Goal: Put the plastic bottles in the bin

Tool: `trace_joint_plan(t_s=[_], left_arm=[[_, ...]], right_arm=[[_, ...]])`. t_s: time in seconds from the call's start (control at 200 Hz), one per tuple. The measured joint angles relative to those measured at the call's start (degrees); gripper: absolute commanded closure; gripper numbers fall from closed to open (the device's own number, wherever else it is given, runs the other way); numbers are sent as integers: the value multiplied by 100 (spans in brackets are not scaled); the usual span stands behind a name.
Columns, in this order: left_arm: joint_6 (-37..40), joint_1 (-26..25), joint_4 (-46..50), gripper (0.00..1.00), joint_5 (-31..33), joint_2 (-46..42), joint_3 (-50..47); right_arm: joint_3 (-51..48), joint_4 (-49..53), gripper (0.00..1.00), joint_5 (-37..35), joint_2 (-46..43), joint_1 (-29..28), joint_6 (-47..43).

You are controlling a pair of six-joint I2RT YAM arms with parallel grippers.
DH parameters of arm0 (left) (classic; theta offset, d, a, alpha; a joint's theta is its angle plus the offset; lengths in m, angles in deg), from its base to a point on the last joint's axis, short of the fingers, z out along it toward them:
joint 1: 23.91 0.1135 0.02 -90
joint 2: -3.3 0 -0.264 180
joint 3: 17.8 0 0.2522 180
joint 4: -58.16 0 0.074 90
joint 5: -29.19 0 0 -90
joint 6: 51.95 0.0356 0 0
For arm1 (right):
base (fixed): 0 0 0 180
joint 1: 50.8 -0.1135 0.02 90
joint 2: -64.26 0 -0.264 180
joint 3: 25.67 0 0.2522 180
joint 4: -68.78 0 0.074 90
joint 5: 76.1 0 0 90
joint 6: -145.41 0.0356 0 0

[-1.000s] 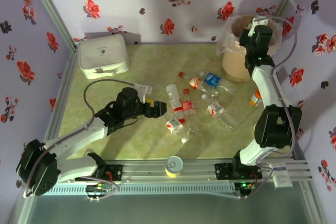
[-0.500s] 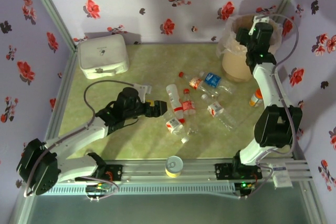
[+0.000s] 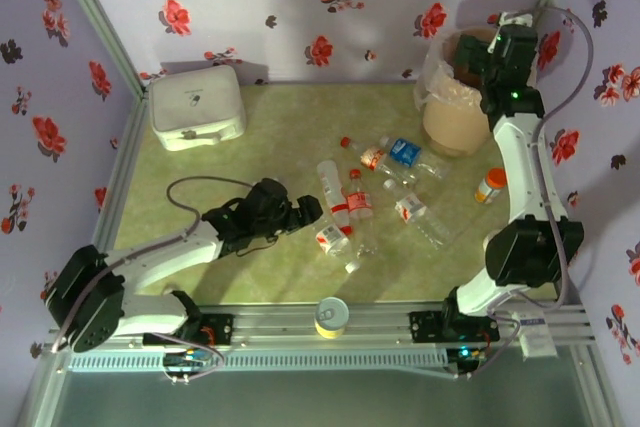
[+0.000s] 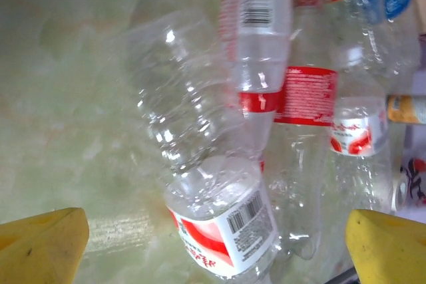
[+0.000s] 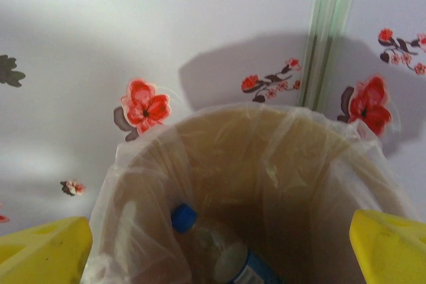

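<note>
Right tool (image 5: 216,252) hangs wide above bin (image 5: 286,157), blue-capped bottle (image 5: 223,256) inside. We see left tool (image 4: 216,251) wide too, low over bottles (image 4: 293,111) on desk (image 4: 66,64), placed to straddle one for pickup.

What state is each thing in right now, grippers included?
Left gripper: open, holding nothing.
Right gripper: open, holding nothing.
Bin: upright, bag-lined, open at the top.
Blue-capped bottle: capped, inside the bin.
Loose bottles: lying on the table, outside the bin.
White box: closed.
Orange-capped vial: capped, on the table.
</note>
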Motion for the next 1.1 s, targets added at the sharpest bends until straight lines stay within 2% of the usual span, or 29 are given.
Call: trace_joint_plan(t_s=[0.165, 0.285, 0.485, 0.675, 0.84, 1.0, 1.1], left_arm=[[-1449, -452, -236, 4, 146, 225, -234], [-2044, -748, -422, 4, 173, 487, -192], [-2319, -1005, -127, 5, 262, 951, 321], [-2590, -1322, -402, 5, 42, 1506, 629], [-2763, -1394, -708, 6, -197, 1939, 662], [-2907, -1394, -876, 15, -273, 2240, 662], [-2962, -1394, -968, 25, -275, 2258, 664]], right_arm=[[-201, 339, 0, 50, -455, 0, 214], [-380, 448, 0, 85, -691, 0, 337], [-798, 546, 0, 289, -835, 0, 509], [-997, 682, 1, 374, -918, 0, 588], [-1056, 684, 0, 393, -1012, 0, 590], [-1069, 684, 0, 437, -1091, 0, 597], [-1071, 686, 1, 490, -1141, 0, 614]])
